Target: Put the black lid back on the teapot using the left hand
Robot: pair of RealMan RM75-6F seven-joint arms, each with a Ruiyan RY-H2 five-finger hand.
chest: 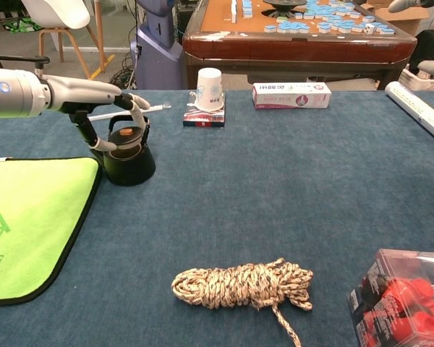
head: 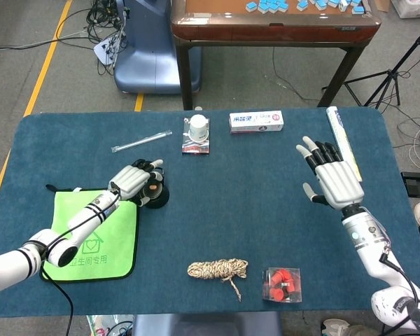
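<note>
The black teapot (chest: pixel 129 165) stands on the blue table just right of the green cloth, also visible in the head view (head: pixel 157 199). My left hand (chest: pixel 114 110) reaches over it from the left and holds the black lid (chest: pixel 128 135), which has an orange knob, between thumb and fingers. The lid is just above the teapot's mouth; it is not yet seated. In the head view my left hand (head: pixel 134 180) covers most of the lid. My right hand (head: pixel 330 175) is raised at the right with fingers spread, holding nothing.
A green cloth (head: pixel 98 234) lies left of the teapot. A rope coil (chest: pixel 239 284) and a clear box of red pieces (chest: pixel 405 303) lie near the front. A paper cup (chest: pixel 210 90), a toothpaste box (chest: pixel 291 95), a straw (head: pixel 141 141) and a white roll (head: pixel 343 140) line the far side.
</note>
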